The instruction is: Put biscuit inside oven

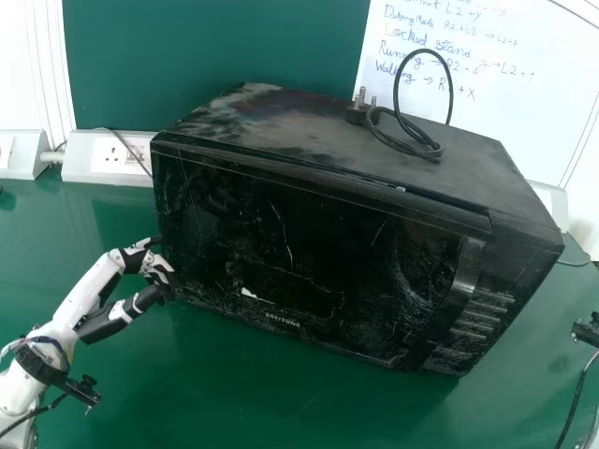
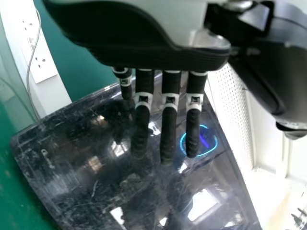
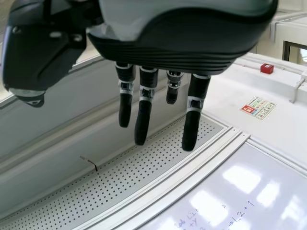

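Observation:
The black oven (image 1: 281, 253) stands on the green table at an angle, its door closed against the body. My left hand (image 1: 159, 271) is at the lower left edge of the oven's front, fingers toward it; whether they touch cannot be told. In the left wrist view, my left hand (image 2: 169, 105) has its fingers straight over the glossy dark face of the oven (image 2: 91, 177). My right hand (image 3: 143, 115) hangs open in the right wrist view, nothing held, with a wall and whiteboard behind it.
A black cable with its plug (image 1: 357, 113) lies on the oven's top. Wall sockets (image 1: 117, 154) and a whiteboard (image 1: 524, 75) are behind. The green table (image 1: 225, 393) extends in front. A dark mount (image 1: 586, 331) juts in at the right edge.

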Controlling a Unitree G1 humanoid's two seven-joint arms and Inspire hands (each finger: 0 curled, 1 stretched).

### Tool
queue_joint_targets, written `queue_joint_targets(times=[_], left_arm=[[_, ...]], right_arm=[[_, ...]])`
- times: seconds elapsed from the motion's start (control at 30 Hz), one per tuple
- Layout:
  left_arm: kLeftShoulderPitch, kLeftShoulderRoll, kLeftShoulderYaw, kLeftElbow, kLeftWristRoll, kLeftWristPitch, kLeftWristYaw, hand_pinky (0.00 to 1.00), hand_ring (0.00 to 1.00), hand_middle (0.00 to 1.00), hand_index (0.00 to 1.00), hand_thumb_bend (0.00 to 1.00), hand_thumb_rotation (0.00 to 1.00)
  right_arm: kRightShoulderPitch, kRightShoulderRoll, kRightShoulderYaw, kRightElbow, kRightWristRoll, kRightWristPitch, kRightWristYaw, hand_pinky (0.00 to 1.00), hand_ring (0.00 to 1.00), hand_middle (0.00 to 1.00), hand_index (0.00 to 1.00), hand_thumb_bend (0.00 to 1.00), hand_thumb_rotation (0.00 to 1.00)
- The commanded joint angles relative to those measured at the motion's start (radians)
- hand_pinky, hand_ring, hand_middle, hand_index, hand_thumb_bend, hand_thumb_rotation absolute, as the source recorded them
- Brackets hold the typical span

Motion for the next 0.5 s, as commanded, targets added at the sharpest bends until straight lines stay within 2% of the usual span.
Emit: queue_joint_targets(times=[0.0, 0.17, 0.47], left_arm=[[0.0, 0.012, -0.012, 0.009, 0.001, 0.0, 0.0, 0.26, 0.32, 0.39, 0.48, 0.51, 0.05], [0.004, 0.018, -0.014, 0.006, 0.002, 0.007, 0.004, 0.26, 0.33, 0.4, 0.48, 0.51, 0.05], [-0.008, 0.022, 0.009, 0.018, -0.011, 0.019, 0.032, 0.26, 0.33, 0.39, 0.48, 0.51, 0.05]], right_arm=[[-0.004, -0.006, -0.002, -0.011, -0.005, 0.01, -0.004, 0.43, 0.52, 0.62, 0.75, 0.87, 0.52], [0.014, -0.023, -0.012, 0.002, 0.005, -0.024, 0.02, 0.44, 0.56, 0.63, 0.74, 0.87, 0.53], [0.031, -0.029, -0.026, 0.01, 0.007, -0.049, 0.033, 0.42, 0.56, 0.64, 0.75, 0.84, 0.53]])
